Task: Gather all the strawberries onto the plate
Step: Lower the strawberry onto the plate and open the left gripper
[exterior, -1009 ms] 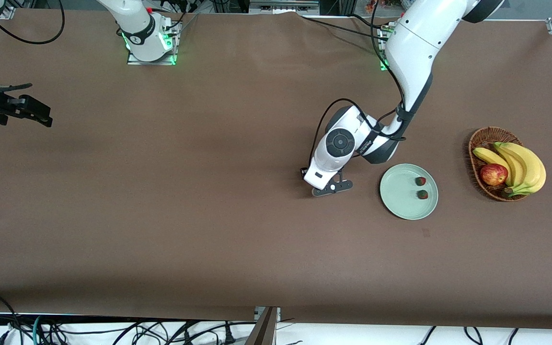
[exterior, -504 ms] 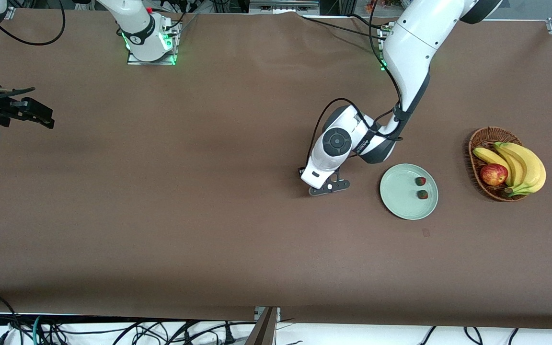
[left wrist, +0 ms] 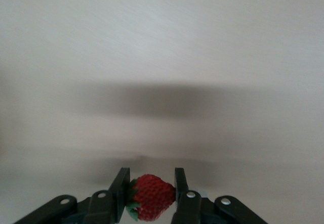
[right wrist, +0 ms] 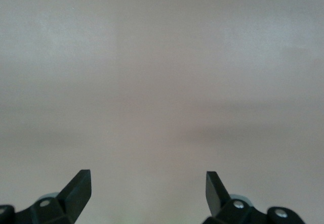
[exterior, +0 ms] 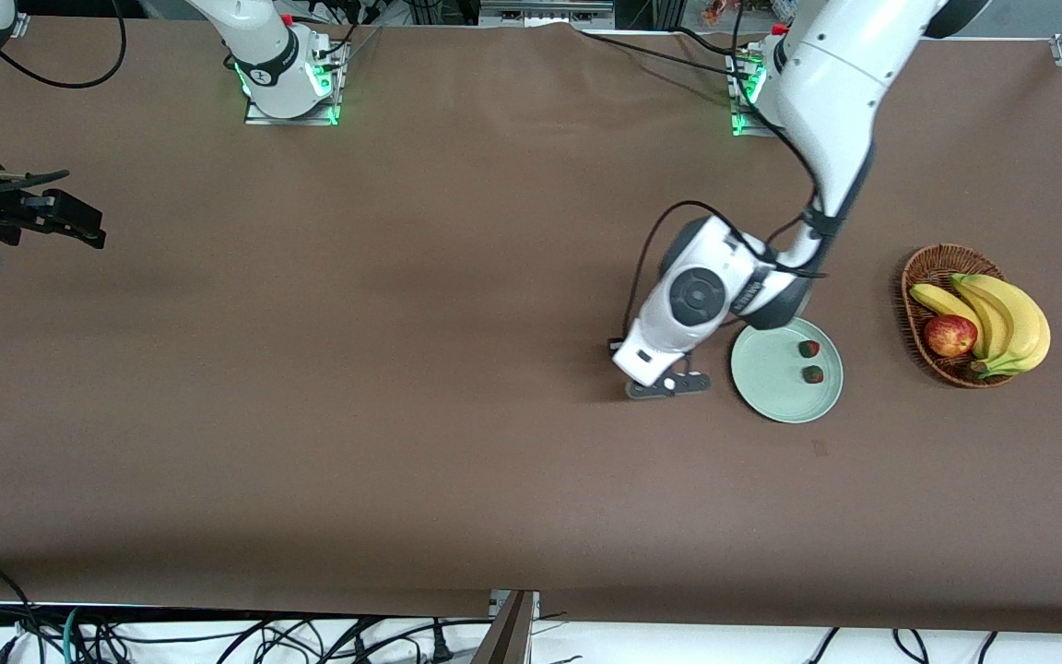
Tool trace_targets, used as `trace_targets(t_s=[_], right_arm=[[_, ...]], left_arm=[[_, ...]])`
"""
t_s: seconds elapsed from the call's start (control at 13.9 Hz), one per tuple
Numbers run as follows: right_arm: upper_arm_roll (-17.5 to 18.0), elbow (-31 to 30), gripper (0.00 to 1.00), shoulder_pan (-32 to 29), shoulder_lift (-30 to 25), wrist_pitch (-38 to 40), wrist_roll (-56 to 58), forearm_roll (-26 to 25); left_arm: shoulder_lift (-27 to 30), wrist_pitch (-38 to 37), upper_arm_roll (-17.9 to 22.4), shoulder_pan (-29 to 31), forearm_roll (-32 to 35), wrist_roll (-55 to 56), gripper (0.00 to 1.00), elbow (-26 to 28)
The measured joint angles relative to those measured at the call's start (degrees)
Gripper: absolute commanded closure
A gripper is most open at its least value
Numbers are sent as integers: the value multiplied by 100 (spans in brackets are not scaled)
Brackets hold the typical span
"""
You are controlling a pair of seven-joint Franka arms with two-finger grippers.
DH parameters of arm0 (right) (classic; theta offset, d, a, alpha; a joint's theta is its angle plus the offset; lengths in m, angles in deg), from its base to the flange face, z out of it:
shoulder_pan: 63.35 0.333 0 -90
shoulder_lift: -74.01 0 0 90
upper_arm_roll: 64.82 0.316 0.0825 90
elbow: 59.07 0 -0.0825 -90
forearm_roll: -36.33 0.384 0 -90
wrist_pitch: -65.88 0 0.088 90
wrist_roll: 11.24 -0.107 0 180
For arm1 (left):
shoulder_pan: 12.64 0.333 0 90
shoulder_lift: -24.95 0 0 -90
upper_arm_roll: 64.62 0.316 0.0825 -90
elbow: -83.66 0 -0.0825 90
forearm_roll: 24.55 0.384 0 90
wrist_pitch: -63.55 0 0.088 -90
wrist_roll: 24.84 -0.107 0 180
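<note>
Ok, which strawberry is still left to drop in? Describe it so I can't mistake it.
Find the mint-green plate beside the wicker basket. Next to the plate, over bare table, the left gripper has its jaws shut on the last strawberry. The other two strawberries already lie on the plate.

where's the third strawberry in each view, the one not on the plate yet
Front view: hidden under the left gripper, over the table beside the plate.
Left wrist view: third strawberry clamped between the fingers.
Right wrist view: not in it.
Shared landmark: the left gripper's dark fingers.
</note>
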Motion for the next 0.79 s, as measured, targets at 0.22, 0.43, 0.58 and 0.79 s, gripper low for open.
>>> trace_targets(t_s=[0.22, 0.43, 0.58, 0.79], right_arm=[[6, 0, 0, 3, 7, -7, 0, 0], [18, 0, 0, 6, 7, -17, 0, 0], [24, 0, 0, 8, 8, -22, 0, 0], [24, 0, 0, 8, 8, -24, 0, 0]], left_arm=[[196, -765, 9, 461, 1, -1375, 63, -158], [212, -974, 32, 980, 3, -3155, 62, -187], [119, -889, 37, 1300, 3, -4036, 63, -156], [-35, -743, 27, 1410, 3, -4426, 0, -125]])
